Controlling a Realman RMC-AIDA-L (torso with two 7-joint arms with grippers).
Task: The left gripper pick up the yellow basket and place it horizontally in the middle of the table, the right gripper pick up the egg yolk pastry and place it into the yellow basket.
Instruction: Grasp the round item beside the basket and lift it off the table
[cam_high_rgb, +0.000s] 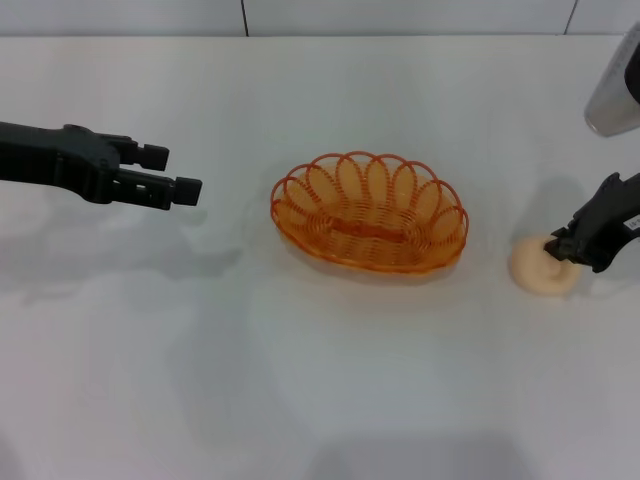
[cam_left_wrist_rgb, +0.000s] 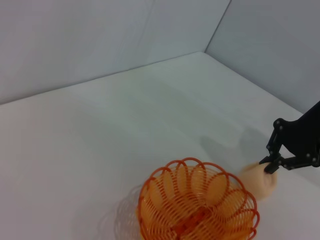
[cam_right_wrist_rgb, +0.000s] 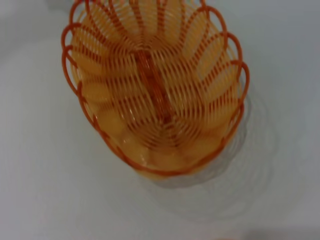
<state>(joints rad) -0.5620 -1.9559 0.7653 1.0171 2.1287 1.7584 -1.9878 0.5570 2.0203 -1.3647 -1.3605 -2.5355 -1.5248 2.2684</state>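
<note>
Two task items lie on the table (cam_high_rgb: 320, 380). The yellow basket (cam_high_rgb: 369, 212) sits upright at the centre of the head view, its long axis running across the frame, its interior holding nothing. In the left wrist view the yellow basket (cam_left_wrist_rgb: 197, 207) occupies the lower centre; in the right wrist view the yellow basket (cam_right_wrist_rgb: 155, 87) fills the upper half, its shadow falling on the white surface beside it.

The egg yolk pastry (cam_high_rgb: 541, 268) rests on the table at the right of the head view, well apart from the basket. The right gripper (cam_high_rgb: 556, 247) is down on it, black fingertips touching the pastry's top at its right edge. Whether the fingers are closed around the pastry or merely in contact cannot be told from these views. The left wrist view shows the same contact: right gripper (cam_left_wrist_rgb: 271, 164) against the egg yolk pastry (cam_left_wrist_rgb: 259, 181), just beside the basket rim at the lower right of that frame.

The left gripper (cam_high_rgb: 175, 174) hangs above the table at the left of the head view, clear of the basket, its two fingers apart and grasping nothing.

A grey wall (cam_left_wrist_rgb: 100, 40) rises behind the table's far edge.
</note>
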